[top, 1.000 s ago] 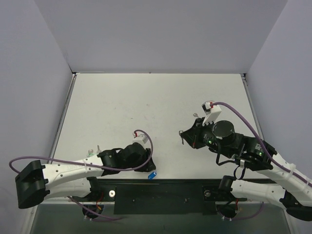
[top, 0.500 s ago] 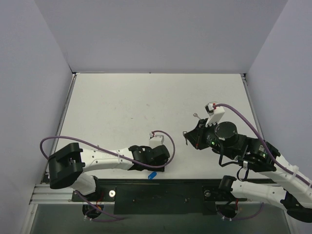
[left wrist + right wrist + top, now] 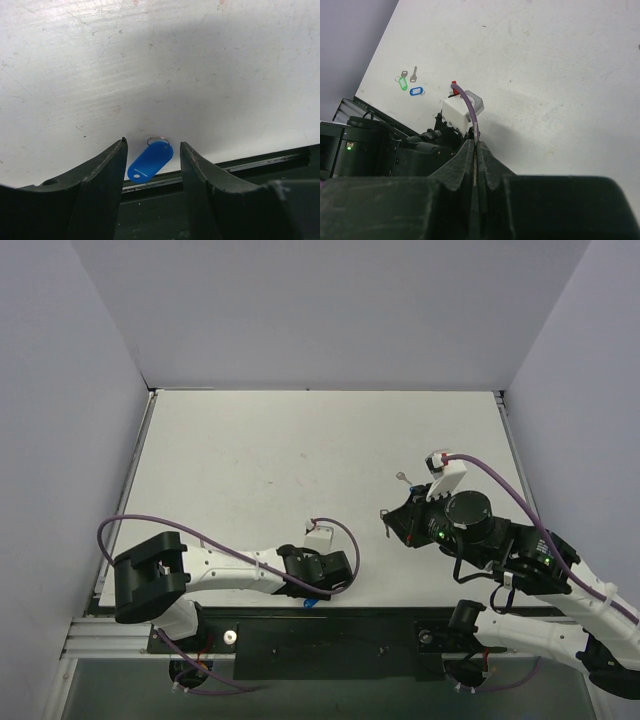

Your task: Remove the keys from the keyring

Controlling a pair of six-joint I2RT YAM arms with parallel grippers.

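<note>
Right at the surface's (image 3: 300, 440) six o'clock edge lies the blue key (image 3: 150, 161), its keyring (image 3: 156, 139) at the cap's one o'clock end. The left gripper (image 3: 152, 145) straddles both, fingers parted, probably lined up for a pinch. Farther off, toward four o'clock, the right gripper (image 3: 476, 142) hovers, fingers pressed shut, out of the way.

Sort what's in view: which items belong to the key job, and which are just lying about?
Job: blue-capped key with its small ring, just ahead of the left gripper.
Not the job: green-capped key; silver key; second blue-capped key; black base plate; purple cable.
</note>
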